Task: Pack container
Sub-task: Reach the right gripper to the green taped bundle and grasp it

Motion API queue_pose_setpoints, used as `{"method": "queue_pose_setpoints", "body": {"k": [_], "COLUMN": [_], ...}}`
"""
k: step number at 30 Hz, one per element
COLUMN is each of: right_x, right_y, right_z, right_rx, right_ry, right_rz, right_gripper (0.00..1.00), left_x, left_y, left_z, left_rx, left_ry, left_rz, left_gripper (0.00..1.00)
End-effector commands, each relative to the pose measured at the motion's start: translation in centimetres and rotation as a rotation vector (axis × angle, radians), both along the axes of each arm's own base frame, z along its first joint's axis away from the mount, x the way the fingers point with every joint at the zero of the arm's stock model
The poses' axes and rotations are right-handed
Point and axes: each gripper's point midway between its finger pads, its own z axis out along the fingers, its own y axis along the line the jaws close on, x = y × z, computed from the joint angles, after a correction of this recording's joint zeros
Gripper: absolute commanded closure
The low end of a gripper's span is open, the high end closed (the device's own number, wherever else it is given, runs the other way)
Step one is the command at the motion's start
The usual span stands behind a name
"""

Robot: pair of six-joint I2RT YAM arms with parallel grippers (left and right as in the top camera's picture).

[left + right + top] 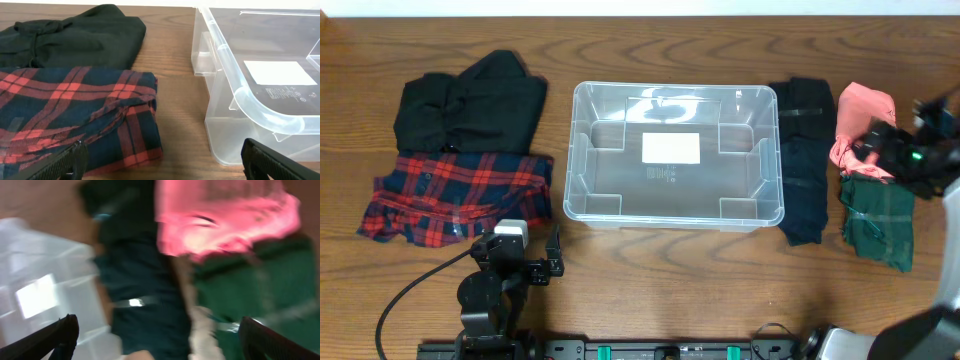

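Left fingers (67,161) are released, spread wide with nothing between them, at the bottom of the wrist frame. Ahead lie a red plaid shirt (75,115) and the clear container (260,112). Right fingers (60,336) are likewise spread, over a pink garment (225,220) and a green garment (245,285) in a blurred view. In the overhead view the container sits mid-frame on the wooden desk (660,270). Its white label (671,148) shows no readable writing, and the print beneath is too small to read.

The container (570,160), mid-frame, had its open top unobstructed from above. Bare table (670,270) stretched along the frame's top and below the bin. On the left a narrow wooden gap separated it from the plaid garment (450,195). On the right, dark folded cloth (805,170) lay against its wall, blocking side access.
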Motion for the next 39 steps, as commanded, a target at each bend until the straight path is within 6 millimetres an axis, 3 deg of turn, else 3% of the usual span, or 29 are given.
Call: {"method": "queue_pose_setpoints", "body": {"k": [1, 9, 14, 20, 32, 36, 39], "right_x": [-1.0, -4.3, -6.2, -6.8, -6.8, -6.5, -6.5], "right_y": [-3.1, -10.2, -12.0, -11.8, -9.2, -8.4, -7.8], "right_z": [-0.8, -4.5, -7.4, -11.0, -15.6, -16.1, -16.4], "right_rx": [0.029, 0.08, 0.123, 0.182, 0.249, 0.282, 0.302], "right_ry": [0.008, 0.072, 0.123, 0.186, 0.251, 0.218, 0.209], "right_rz": [-0.038, -0.23, -0.251, -0.197, -0.14, -0.133, -0.131], "right_gripper": [0.01, 0.01, 0.01, 0.05, 0.1, 0.19, 0.38], "left_x": [0.0, 0.0, 0.0, 0.0, 0.0, 0.0, 0.0], "left_y": [-0.3, -0.3, -0.3, -0.3, -0.3, -0.3, -0.3], "left_z": [-0.7, -0.8, -0.7, -0.8, -0.7, -0.8, -0.8], "left_rx": [-0.01, -0.01, -0.01, -0.01, -0.01, -0.01, -0.01], "left_ry": [0.013, 0.013, 0.012, 0.013, 0.013, 0.013, 0.013], "left_rz": [-0.015, -0.015, -0.015, -0.015, -0.015, -0.015, -0.015], "left_gripper": [0.02, 0.02, 0.02, 0.02, 0.02, 0.02, 0.02]}}
